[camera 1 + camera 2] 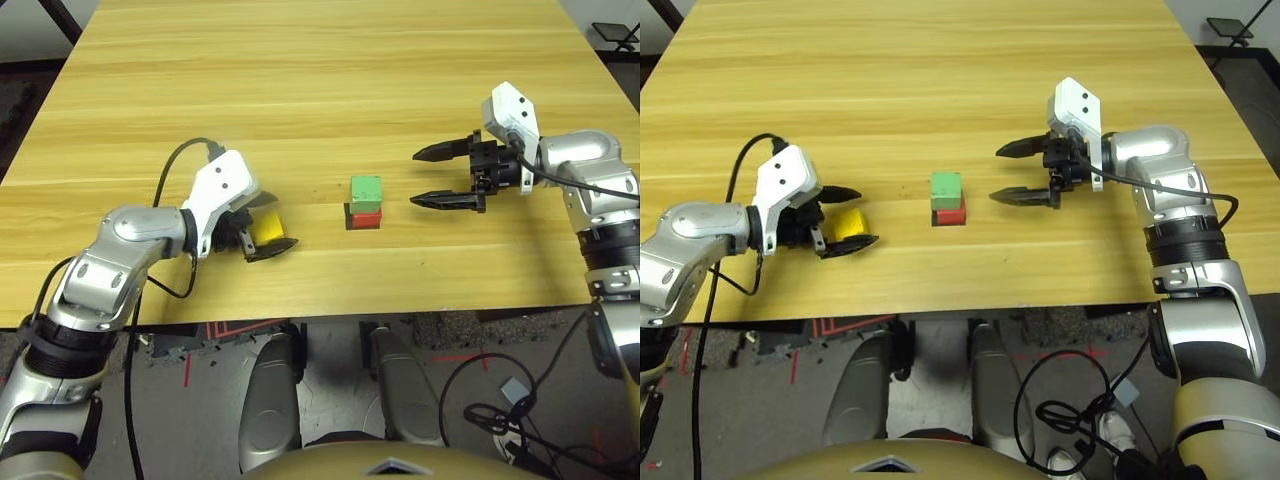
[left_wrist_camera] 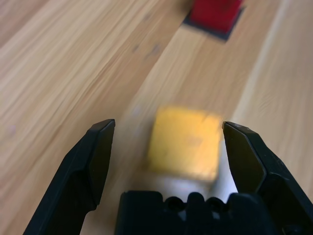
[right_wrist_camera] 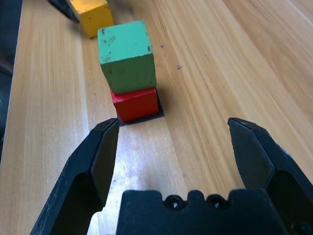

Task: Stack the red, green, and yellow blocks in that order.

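Observation:
The green block [image 1: 366, 189] sits on the red block [image 1: 366, 217] at mid-table, turned slightly askew on it. The yellow block [image 1: 266, 228] rests on the table to their left, between the two fingers of my left gripper [image 1: 282, 221]. That gripper is open, and in the left wrist view there is a gap on each side of the yellow block [image 2: 185, 142]. My right gripper [image 1: 415, 178] is open, a short way right of the stack, fingertips pointing at it. Its wrist view shows the green block [image 3: 127, 48] on the red block [image 3: 135, 104] ahead of the fingers.
A flat black square patch [image 1: 349, 218] lies under the red block. The wooden table [image 1: 330, 80] stretches bare behind the stack. A black cable [image 1: 165, 180] loops over my left forearm near the table's front edge [image 1: 400, 312].

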Available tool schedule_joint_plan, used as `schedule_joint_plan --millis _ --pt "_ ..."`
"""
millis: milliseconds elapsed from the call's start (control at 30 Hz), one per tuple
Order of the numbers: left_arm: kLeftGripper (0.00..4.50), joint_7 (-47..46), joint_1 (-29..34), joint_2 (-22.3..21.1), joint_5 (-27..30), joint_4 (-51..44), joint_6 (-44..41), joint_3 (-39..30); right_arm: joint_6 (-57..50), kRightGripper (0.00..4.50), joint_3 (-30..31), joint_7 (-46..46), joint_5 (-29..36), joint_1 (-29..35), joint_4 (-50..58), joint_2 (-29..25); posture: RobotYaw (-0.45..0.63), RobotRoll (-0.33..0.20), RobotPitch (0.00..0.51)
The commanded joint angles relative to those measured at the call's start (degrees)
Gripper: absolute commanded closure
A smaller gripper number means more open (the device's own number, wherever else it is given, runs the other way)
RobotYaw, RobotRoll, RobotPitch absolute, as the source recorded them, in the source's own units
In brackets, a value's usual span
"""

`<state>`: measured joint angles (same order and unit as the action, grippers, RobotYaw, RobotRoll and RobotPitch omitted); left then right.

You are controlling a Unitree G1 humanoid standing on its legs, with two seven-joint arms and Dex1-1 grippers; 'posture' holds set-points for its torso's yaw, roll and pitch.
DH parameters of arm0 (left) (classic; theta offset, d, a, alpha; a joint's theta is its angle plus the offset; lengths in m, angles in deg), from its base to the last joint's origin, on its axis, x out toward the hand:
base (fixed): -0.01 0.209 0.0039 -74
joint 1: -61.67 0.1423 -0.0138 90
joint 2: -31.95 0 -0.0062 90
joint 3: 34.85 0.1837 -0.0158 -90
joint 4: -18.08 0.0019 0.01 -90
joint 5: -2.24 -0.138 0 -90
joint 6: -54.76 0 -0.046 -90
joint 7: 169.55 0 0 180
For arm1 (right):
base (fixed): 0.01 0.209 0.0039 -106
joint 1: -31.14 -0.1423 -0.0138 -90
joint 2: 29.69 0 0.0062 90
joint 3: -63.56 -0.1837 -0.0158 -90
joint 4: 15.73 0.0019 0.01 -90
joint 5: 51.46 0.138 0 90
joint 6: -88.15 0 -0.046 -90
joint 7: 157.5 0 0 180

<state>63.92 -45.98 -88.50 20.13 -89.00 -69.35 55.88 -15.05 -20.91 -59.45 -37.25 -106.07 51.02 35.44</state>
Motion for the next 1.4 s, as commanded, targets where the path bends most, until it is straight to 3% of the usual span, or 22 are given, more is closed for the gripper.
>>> schedule_joint_plan --millis 33,433,533,700,767,967,1167,1400 --pt "0.03 0.62 1.56 -1.12 -0.72 1.74 2.56 -0.75 0.01 0.00 -0.09 -0.53 0.04 0.38 0.21 -0.47 0.17 0.022 0.249" --pt "0.03 1.15 0.28 0.22 0.90 0.42 1.22 1.13 -0.13 0.00 0.01 -0.74 -0.21 -0.09 0.08 -0.66 0.16 0.015 0.249" --pt "0.65 2.04 1.84 0.11 1.23 -0.65 0.99 2.16 -0.14 0.00 -0.14 -0.74 -0.17 -0.03 0.19 -0.88 0.16 0.015 0.246" --pt "2.39 1.61 4.05 0.25 1.93 -3.15 -0.68 2.87 -0.19 0.00 -0.26 -0.59 -0.03 0.24 0.46 -1.11 0.15 0.017 0.243" --pt "2.46 1.10 3.99 0.38 2.14 -3.57 -1.29 2.77 -0.21 0.00 -0.27 -0.57 -0.01 0.27 0.50 -1.14 0.15 0.017 0.241" --pt "2.46 0.81 -4.72 0.14 3.24 -2.63 -4.14 2.28 -0.01 0.00 -0.20 -0.50 -0.10 0.24 0.22 -1.08 0.16 0.021 0.241" --pt "2.46 4.95 -19.63 0.90 3.20 2.16 -5.45 6.21 0.01 0.00 0.01 -0.45 -0.11 0.57 0.36 -0.73 0.16 0.028 0.235" --pt "2.46 12.18 -33.90 7.28 3.87 8.79 -7.47 14.39 -0.76 0.00 -0.16 -0.01 0.29 2.80 2.27 -0.68 0.13 0.038 0.231"
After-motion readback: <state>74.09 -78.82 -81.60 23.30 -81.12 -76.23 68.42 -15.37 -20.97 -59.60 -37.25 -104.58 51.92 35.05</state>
